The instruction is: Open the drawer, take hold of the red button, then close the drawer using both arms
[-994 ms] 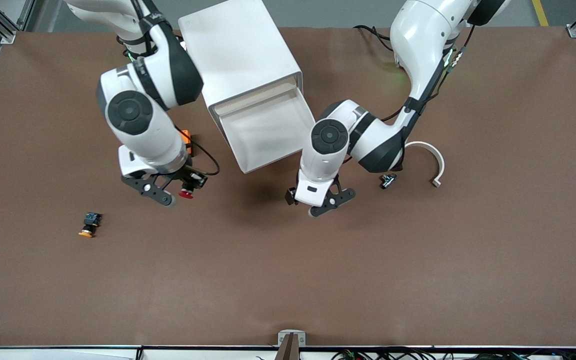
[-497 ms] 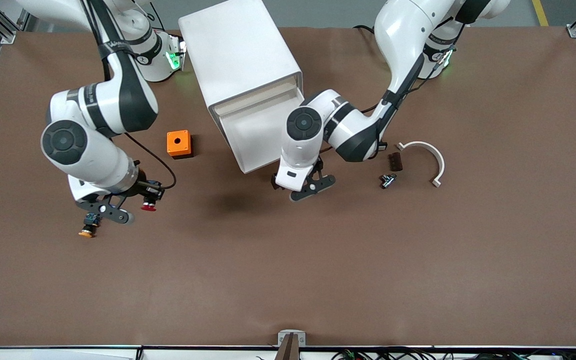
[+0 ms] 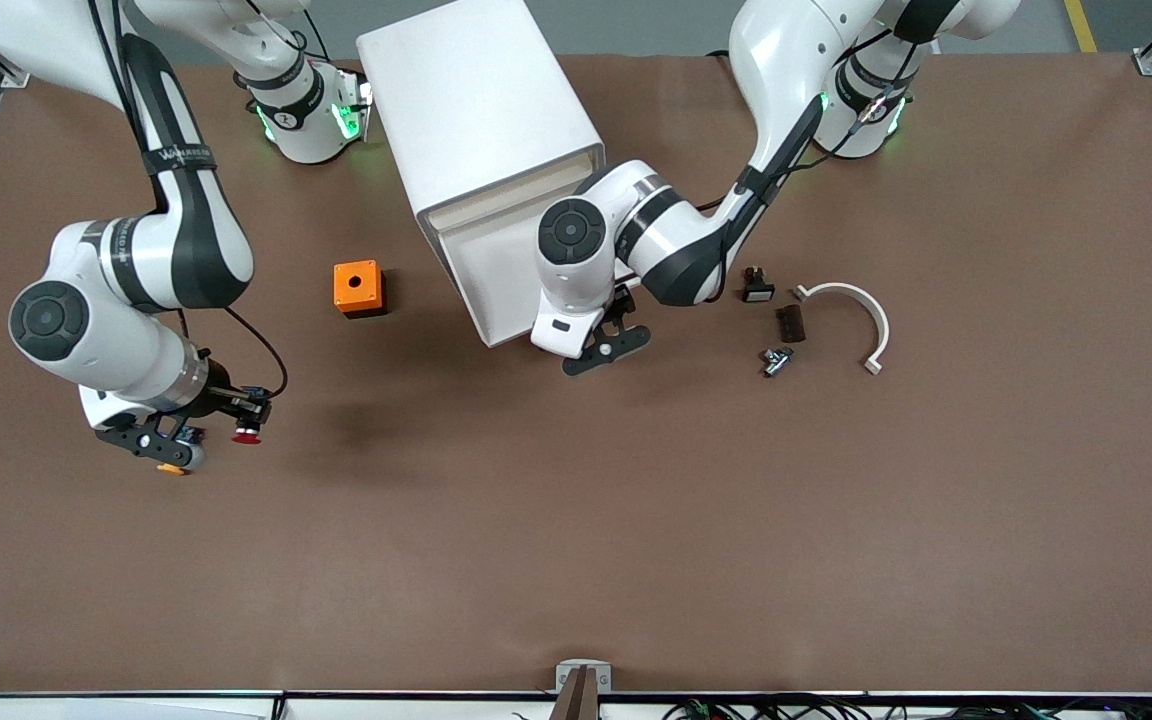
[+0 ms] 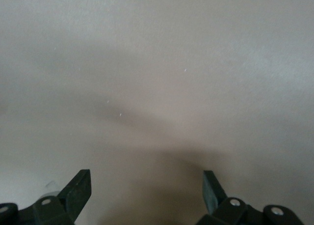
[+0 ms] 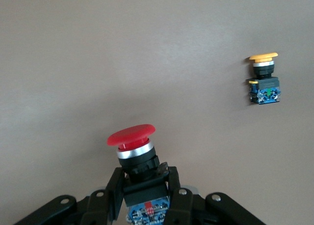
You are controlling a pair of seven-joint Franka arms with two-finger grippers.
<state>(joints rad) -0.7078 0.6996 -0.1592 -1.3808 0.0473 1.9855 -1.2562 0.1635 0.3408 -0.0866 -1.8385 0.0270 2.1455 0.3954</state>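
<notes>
From the front, the right hand (image 3: pixel 198 437) holds the small red-capped push button (image 3: pixel 245 436) above the brown bench (image 3: pixel 636 520) near the orange-capped button (image 3: pixel 172 468), while the left hand (image 3: pixel 604 345) hangs at the open top white tray drawer (image 3: pixel 496 270). The left wrist view shows its fingers (image 4: pixel 78 190) spread wide, holding nothing. In the right wrist view the fingers (image 5: pixel 172 185) clamp the button's black body below the cap; it looks light, rigid and smooth, so gripping the squared body seems safest.

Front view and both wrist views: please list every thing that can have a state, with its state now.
drawer: pulled out of the cabinet, open.
button: clamped by its body in the right gripper, above the table.
orange-capped button: lying on its side on the table, free.
left gripper: jaws open, empty, at the drawer's front edge.
orange box: resting on the table, untouched.
</notes>
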